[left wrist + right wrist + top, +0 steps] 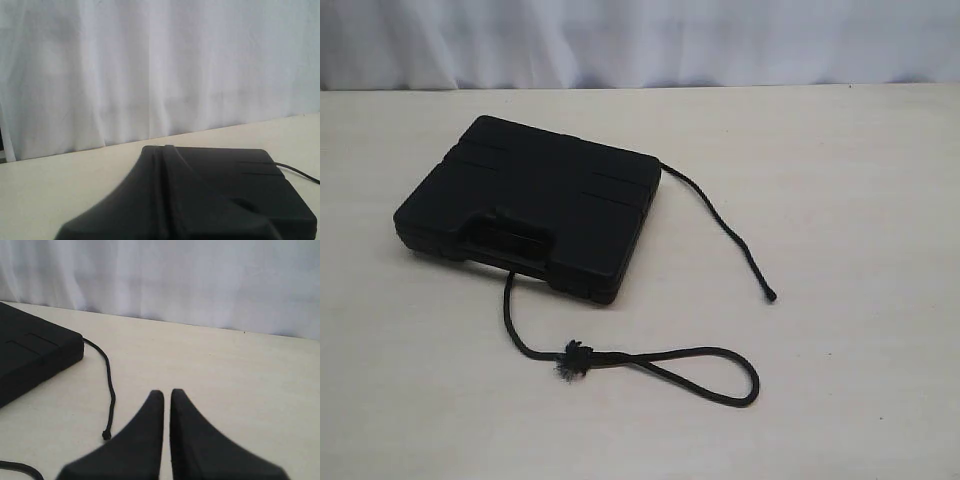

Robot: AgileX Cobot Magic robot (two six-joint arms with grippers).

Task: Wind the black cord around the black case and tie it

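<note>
**Exterior view: cord lies under the case, wrap not yet begun**

The flat rectangular matte black plastic case (535,200) sits at about 10 o'clock from the middle of the pale table (860,180), lid up, handle slot on its 7 o'clock edge. The thin black braided cord (720,222) seems to pass beneath it. One length leaves the case's 2 o'clock corner and runs to a blunt tip (772,297) at 4 o'clock. The other leaves the 6 o'clock edge, reaches a frayed knot (574,361), then loops out toward 5 o'clock.

No arm shows here. In the right wrist view the right gripper (166,392) has its fingers nearly together, a thin slit between them, holding nothing. The left gripper (164,150) blurs into the dark case, but it is shut.

Nothing crosses the lid, so the opening grasp is still to come. Next, the right fingers likely need to part, drop onto the blunt-tipped length and carry it over the lid.
</note>
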